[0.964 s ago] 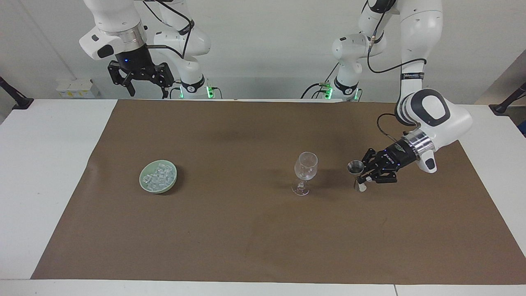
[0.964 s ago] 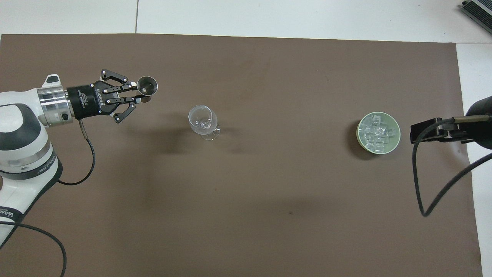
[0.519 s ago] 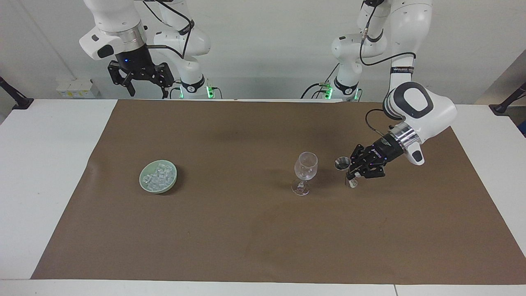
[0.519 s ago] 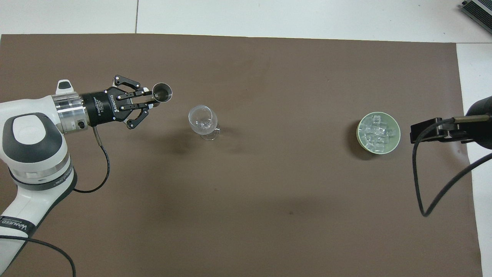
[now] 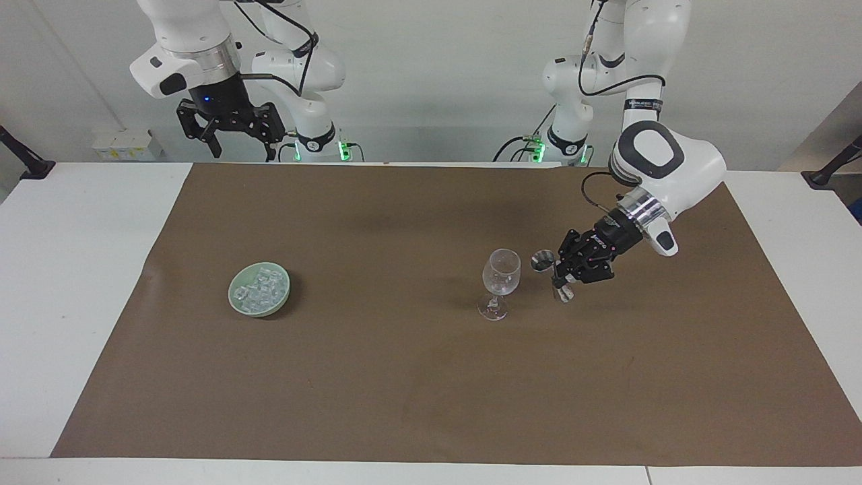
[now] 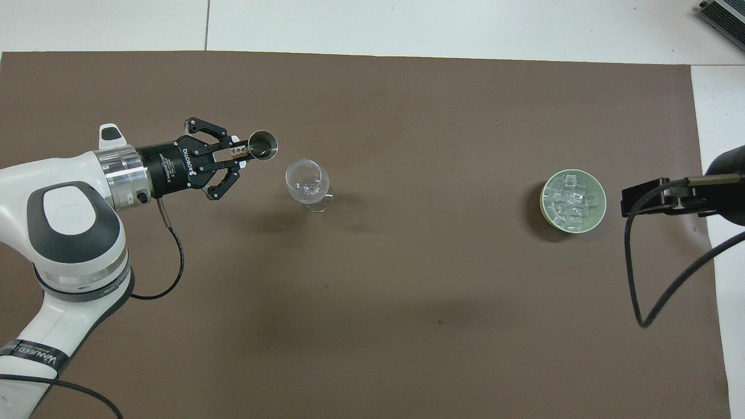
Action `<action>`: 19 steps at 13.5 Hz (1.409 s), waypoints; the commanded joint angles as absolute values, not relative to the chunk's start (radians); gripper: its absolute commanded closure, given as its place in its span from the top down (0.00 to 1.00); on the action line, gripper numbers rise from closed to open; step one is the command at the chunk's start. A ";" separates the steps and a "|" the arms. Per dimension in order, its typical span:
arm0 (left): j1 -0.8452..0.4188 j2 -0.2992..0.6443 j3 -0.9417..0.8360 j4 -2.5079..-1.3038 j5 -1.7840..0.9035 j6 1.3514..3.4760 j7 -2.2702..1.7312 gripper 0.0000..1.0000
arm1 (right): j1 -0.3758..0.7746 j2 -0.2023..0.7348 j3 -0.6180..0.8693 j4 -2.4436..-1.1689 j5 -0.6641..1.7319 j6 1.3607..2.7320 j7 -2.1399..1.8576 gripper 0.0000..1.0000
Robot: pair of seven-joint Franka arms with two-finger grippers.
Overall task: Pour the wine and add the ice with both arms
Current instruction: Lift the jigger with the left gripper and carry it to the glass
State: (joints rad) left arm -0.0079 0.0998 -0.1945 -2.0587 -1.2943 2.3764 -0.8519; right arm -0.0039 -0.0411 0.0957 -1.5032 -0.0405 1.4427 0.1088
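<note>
Left gripper (image 5: 557, 276) clenched on a small metal jigger (image 5: 550, 270), raised over the brown mat (image 5: 417, 377) toward the left arm's end of the table, just beside the wine glass (image 5: 500, 281) and apart from it. Jigger held tilted toward the wine glass, open mouth showing in the overhead view (image 6: 263, 145); contents not discernible. Left gripper in overhead view (image 6: 240, 155) reaching in from the left arm's end, fingertips pinched at the jigger's waist, outer links splayed. Wine glass (image 6: 307, 184) upright on its foot, mid-mat, closer to the left arm's end than to the right arm's. Ice (image 5: 258, 291) heaped as clear cubes in a pale green bowl (image 5: 235, 305), on the mat toward the right arm's end, well apart from the glass, about as near to the robots as the glass. Same bowl in overhead view (image 6: 546, 208), ice (image 6: 571, 199) inside it. Right gripper (image 5: 241, 143) released, fingers apart, waiting high above the right arm's end of the mat, holding nothing. White table (image 5: 74, 269) bare around the mat.
</note>
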 commanded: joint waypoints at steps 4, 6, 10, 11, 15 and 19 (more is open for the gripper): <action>-0.066 0.049 -0.178 -2.111 -1.318 2.459 -0.776 0.00 | -0.015 -0.064 0.097 -1.532 -0.017 1.456 0.083 1.00; -0.072 0.037 -0.178 -2.134 -1.318 2.483 -0.776 0.00 | -0.015 -0.064 0.097 -1.531 -0.017 1.456 0.083 1.00; -0.097 0.008 -0.178 -2.167 -1.318 2.546 -0.775 0.00 | -0.015 -0.064 0.097 -1.532 -0.017 1.456 0.083 1.00; -0.100 0.006 -0.178 -2.168 -1.318 2.571 -0.775 0.00 | -0.015 -0.064 0.097 -1.532 -0.017 1.456 0.083 1.00; -0.140 -0.002 -0.178 -2.168 -1.318 2.651 -0.750 0.00 | -0.015 -0.064 0.097 -1.531 -0.017 1.456 0.083 1.00; -0.164 -0.011 -0.179 -2.178 -1.318 2.695 -0.704 0.00 | -0.015 -0.064 0.097 -1.531 -0.017 1.456 0.083 1.00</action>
State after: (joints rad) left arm -0.1265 0.0309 -0.1932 -2.1359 -1.2944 2.6495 -0.7502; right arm -0.0039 -0.0411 0.0957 -1.5032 -0.0405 1.4427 0.1088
